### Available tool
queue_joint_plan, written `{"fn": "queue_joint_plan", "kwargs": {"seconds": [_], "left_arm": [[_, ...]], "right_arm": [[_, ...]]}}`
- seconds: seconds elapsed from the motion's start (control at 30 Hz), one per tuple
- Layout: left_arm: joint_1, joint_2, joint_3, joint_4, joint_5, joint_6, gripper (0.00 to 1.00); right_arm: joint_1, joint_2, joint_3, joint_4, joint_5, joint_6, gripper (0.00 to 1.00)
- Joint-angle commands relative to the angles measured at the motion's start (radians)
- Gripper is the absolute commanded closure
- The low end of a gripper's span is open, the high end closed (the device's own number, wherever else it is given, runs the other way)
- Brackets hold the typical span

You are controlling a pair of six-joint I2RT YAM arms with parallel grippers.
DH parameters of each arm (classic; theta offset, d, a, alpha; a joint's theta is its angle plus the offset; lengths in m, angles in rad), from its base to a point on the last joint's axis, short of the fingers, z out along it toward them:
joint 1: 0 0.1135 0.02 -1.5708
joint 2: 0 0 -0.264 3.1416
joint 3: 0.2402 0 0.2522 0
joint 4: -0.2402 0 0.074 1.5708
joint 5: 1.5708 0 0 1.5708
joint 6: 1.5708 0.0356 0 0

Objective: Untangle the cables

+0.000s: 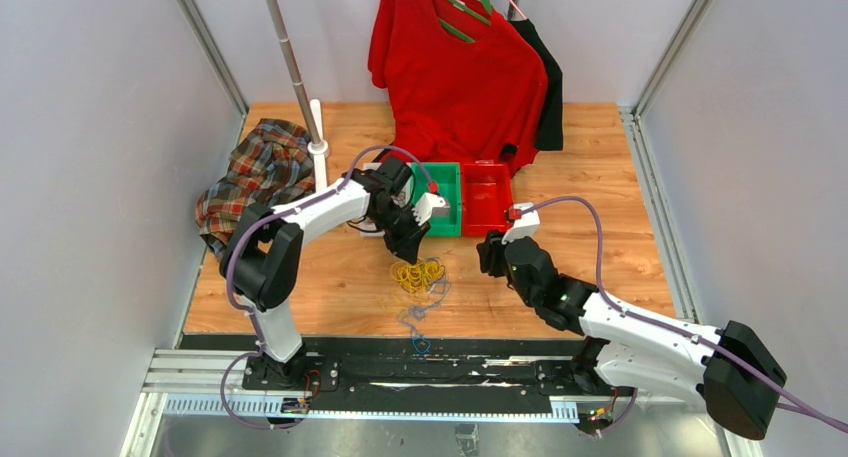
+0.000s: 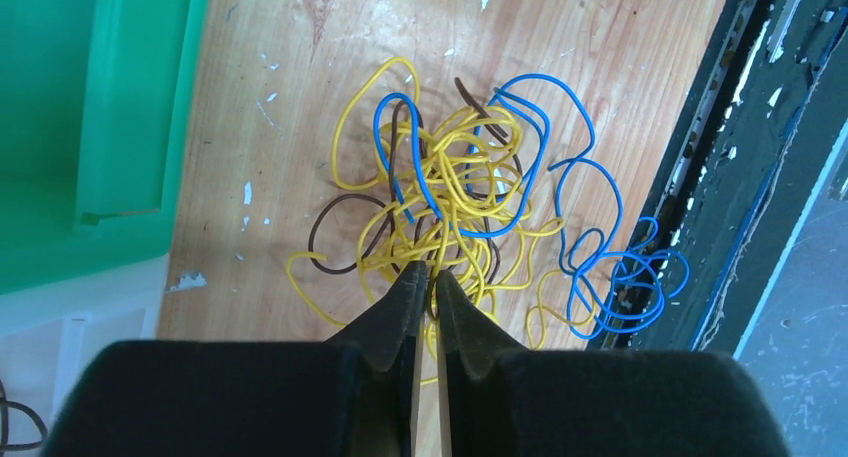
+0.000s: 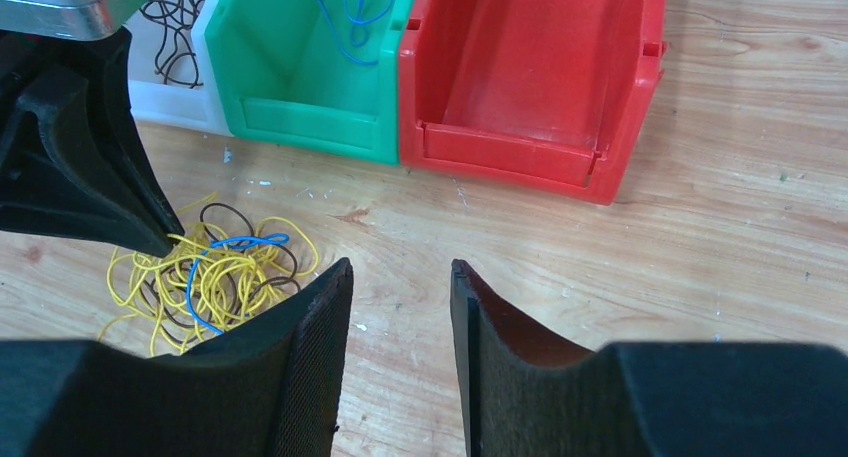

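The cables [image 1: 418, 274] lie in a tangled heap of yellow, blue and dark brown strands on the wooden table, in front of the bins. In the left wrist view the tangle [image 2: 460, 192] spreads just ahead of my left gripper [image 2: 432, 270]. Its jaws are pinched almost together with a strand of the heap caught between the tips. That gripper [image 1: 410, 245] hangs over the far side of the heap. My right gripper [image 3: 400, 267] stands open over bare wood, right of the heap [image 3: 215, 277], with nothing between its fingers. A blue strand [image 1: 420, 332] trails toward the near edge.
A green bin [image 3: 300, 57] with a blue cable inside, a red bin [image 3: 530, 67] and a white bin [image 3: 175, 97] holding black cable stand behind the heap. A plaid shirt [image 1: 255, 172] lies at the left, beside a pole [image 1: 295, 67]. A red shirt [image 1: 455, 62] hangs at the back.
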Motion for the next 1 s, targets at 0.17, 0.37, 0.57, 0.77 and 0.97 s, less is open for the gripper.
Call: {"fn": "queue_joint_plan", "kwargs": {"seconds": [0.17, 0.37, 0.57, 0.77, 0.97], "left_arm": [[-0.01, -0.177, 0.021, 0.006, 0.033, -0.066, 0.97], [-0.016, -0.265, 0.077, -0.078, 0.028, -0.072, 0.98], [-0.02, -0.334, 0.125, -0.139, 0.017, -0.067, 0.98], [-0.026, -0.372, 0.144, -0.163, 0.014, -0.067, 0.98], [-0.033, -0.386, 0.16, -0.181, 0.018, -0.057, 0.98]], "right_arm": [[-0.01, 0.013, 0.056, 0.014, -0.052, -0.002, 0.59], [-0.01, 0.044, 0.102, 0.061, -0.176, -0.04, 0.45], [0.008, 0.078, 0.165, 0.104, -0.293, -0.071, 0.37], [0.042, 0.103, 0.196, 0.137, -0.347, -0.095, 0.35], [0.061, 0.129, 0.218, 0.16, -0.36, -0.1, 0.34]]}}
